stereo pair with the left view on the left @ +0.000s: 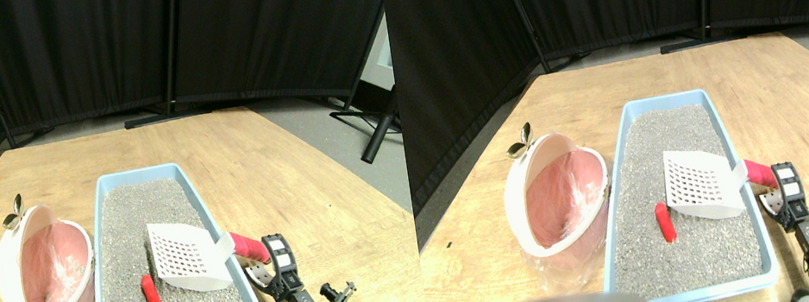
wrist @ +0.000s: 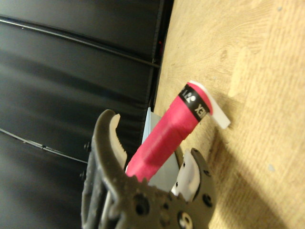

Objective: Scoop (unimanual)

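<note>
A white slotted scoop [stereo pair with the left view on the left: 186,256] lies tilted in the light blue litter tray [stereo pair with the left view on the left: 138,174], its head on the grey litter. Its red wrapped handle [stereo pair with the left view on the left: 248,245] sticks out over the tray's right rim. A small red piece [stereo pair with the left view on the left: 151,294] lies on the litter just left of the scoop head. My right gripper [stereo pair with the left view on the left: 261,258] stands on the table right of the tray, at the handle's end. In the wrist view the gripper [wrist: 151,138] is open, with the red handle [wrist: 171,129] running between its jaws and a gap showing on one side.
A pink bin [stereo pair with the left view on the left: 47,271] with a white rim and a clear plastic liner leans on its side left of the tray. All stand on a wooden table [stereo pair with the left view on the left: 267,162]. Black curtains and stand legs close off the back.
</note>
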Available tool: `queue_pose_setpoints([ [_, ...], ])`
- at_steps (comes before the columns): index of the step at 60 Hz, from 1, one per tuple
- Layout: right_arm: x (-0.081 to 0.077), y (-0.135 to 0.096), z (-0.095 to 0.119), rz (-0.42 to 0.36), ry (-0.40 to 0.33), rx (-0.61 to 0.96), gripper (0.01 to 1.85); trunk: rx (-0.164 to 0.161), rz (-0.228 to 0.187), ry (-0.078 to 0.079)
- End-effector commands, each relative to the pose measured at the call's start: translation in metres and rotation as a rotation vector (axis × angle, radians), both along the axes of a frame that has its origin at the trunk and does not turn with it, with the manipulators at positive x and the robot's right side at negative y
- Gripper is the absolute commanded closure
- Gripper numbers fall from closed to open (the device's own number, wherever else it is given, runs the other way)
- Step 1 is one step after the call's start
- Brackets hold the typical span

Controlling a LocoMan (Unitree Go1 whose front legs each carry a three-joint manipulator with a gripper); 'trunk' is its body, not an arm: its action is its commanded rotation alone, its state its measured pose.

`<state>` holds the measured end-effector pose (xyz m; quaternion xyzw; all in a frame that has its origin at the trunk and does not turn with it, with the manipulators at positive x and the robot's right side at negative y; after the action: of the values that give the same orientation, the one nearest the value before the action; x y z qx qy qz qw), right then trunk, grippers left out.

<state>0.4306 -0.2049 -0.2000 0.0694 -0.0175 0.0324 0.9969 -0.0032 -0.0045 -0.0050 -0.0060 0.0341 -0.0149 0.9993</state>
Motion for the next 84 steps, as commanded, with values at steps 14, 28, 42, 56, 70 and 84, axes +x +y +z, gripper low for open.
queue_pose_setpoints([
  [14, 0.017, -0.002, 0.008, -0.010, -0.011, 0.028, 1.08, -0.027, 0.021, 0.027],
  [28, 0.026, 0.000, 0.008, -0.013, 0.029, 0.050, 1.06, -0.032, 0.026, 0.033],
  [42, 0.031, -0.001, 0.005, -0.020, 0.083, 0.080, 1.04, -0.035, 0.029, 0.035],
  [56, 0.033, -0.002, 0.000, -0.009, 0.122, 0.116, 1.04, -0.038, 0.031, 0.035],
  [70, 0.040, 0.001, 0.003, -0.024, 0.154, 0.107, 1.04, -0.039, 0.034, 0.036],
  [84, 0.047, 0.005, 0.002, -0.033, 0.183, 0.111, 1.01, -0.043, 0.039, 0.037],
])
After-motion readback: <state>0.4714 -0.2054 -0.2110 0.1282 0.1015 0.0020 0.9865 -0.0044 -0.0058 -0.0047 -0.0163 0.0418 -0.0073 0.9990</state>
